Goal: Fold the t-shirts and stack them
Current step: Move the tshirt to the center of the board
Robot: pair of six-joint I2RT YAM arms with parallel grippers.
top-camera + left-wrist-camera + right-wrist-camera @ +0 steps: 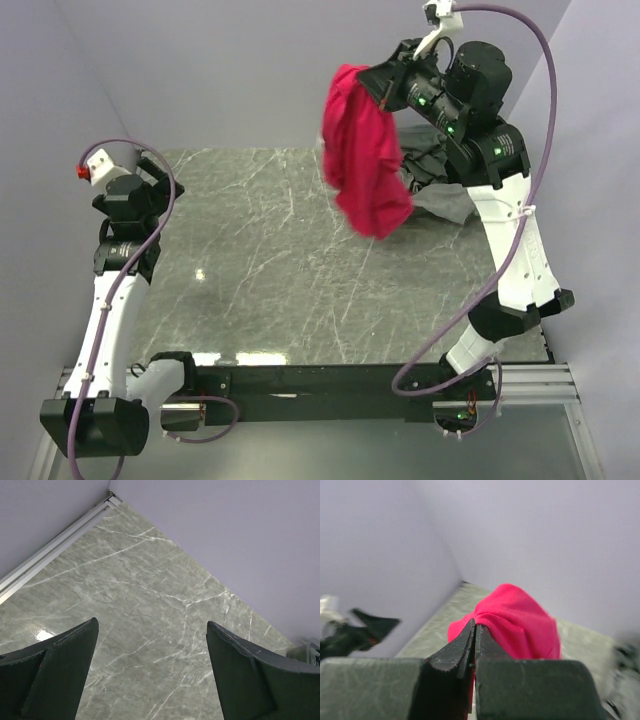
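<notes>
My right gripper (383,88) is shut on the pinkish-red t-shirt (362,150) and holds it high above the far right of the table, the cloth hanging bunched below it. In the right wrist view the red shirt (520,622) is pinched between the closed fingertips of my right gripper (475,626). Grey and black t-shirts (432,180) lie in a heap on the table behind the right arm, partly hidden by it. My left gripper (150,172) is open and empty at the far left, above bare table; its fingers (65,655) stand wide apart.
The table (260,260) has a grey-green marble top. Lilac walls enclose it at the back and both sides. A metal rail (55,542) runs along the table's left edge. A black crossbar (300,380) spans the near edge between the arm bases.
</notes>
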